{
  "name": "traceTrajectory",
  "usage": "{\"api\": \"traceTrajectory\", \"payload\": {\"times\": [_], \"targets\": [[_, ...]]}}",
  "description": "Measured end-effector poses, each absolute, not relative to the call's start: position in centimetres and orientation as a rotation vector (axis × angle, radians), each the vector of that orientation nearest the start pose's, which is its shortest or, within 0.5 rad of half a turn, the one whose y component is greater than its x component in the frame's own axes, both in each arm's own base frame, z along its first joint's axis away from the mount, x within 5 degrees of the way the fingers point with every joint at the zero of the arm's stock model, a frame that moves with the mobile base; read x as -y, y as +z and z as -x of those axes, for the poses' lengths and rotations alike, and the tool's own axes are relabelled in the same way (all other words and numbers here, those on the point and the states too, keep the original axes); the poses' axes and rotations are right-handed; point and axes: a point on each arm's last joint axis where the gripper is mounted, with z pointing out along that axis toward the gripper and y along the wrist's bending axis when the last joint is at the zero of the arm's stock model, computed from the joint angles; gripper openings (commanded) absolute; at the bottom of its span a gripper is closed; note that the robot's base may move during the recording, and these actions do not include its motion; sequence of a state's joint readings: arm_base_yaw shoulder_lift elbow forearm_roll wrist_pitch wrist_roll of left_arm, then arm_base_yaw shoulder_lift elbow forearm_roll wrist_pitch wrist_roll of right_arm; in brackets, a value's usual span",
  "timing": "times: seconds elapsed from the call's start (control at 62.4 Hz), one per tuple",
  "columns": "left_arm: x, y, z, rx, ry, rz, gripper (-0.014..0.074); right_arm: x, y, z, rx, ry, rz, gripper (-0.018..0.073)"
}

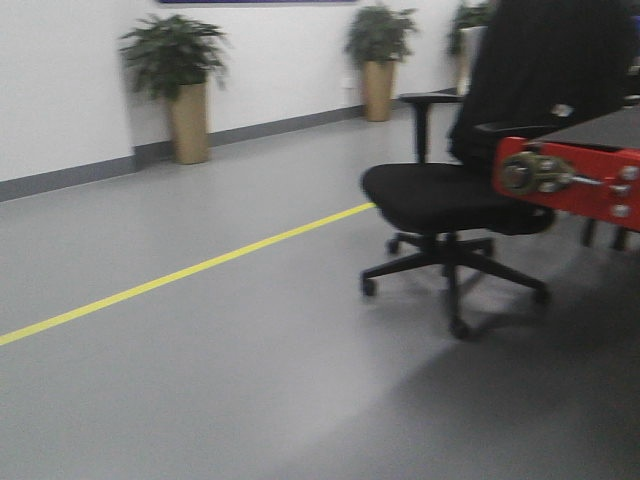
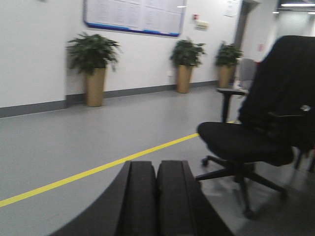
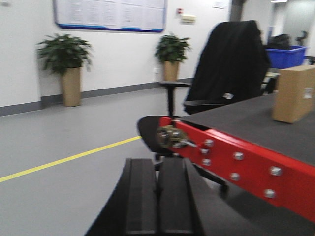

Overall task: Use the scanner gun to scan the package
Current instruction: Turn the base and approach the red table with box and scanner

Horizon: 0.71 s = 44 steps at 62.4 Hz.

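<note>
While standing off the corner of the table (image 3: 236,123), sees the package (image 3: 294,93) from the right wrist only: a plain brown cardboard box, rectangular, upright on the dark matte top, a small white label (image 3: 308,92) on one side. Holds the right gripper (image 3: 157,164) low, just short of the table's edge and well apart from the package, fingers (image 3: 142,196) pressed flat together: black, smooth, slab-shaped, a thin seam between, nothing in them. Holds the left gripper (image 2: 156,167) out over the floor (image 2: 98,142), fingers (image 2: 140,196) likewise closed pad to pad on nothing.

Behind the package, makes out a blue bin (image 3: 285,55), straight-walled, plastic by its sheen, with something dark and blurred above the rim; cannot tell what. Along the white wall (image 2: 39,59), picks out tall tapered tan pots (image 2: 96,87), each filled with a bushy, dark green plant (image 2: 92,51).

Around the table top, a red frame (image 3: 246,162): painted, flat-faced, studded with round silver bolts (image 3: 238,156), a brassy metal fitting (image 3: 170,136) at the corner. Beside the table, a black chair (image 1: 440,195): padded seat, armrests, spoked base on castors, a black jacket (image 3: 229,59) draped over the back. Underfoot, smooth grey flooring with a dull shine, crossed by a narrow yellow line (image 1: 180,272). High on the wall, a white board (image 2: 133,17) with a blue lower edge, print too blurred to read.
</note>
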<state>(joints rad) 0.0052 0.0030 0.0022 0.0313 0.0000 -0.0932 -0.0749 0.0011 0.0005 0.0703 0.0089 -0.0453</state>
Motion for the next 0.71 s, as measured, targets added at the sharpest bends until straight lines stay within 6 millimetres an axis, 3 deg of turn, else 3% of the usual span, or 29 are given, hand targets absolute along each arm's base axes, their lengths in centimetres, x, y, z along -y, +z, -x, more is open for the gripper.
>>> {"api": "traceTrajectory", "payload": {"times": [0.705], "targets": [[-0.03, 21.23, -5.65, -1.488, -0.046, 0.050, -0.0111, 0.42, 21.21, -5.62, -1.492, -0.040, -0.074, -0.0169]]}}
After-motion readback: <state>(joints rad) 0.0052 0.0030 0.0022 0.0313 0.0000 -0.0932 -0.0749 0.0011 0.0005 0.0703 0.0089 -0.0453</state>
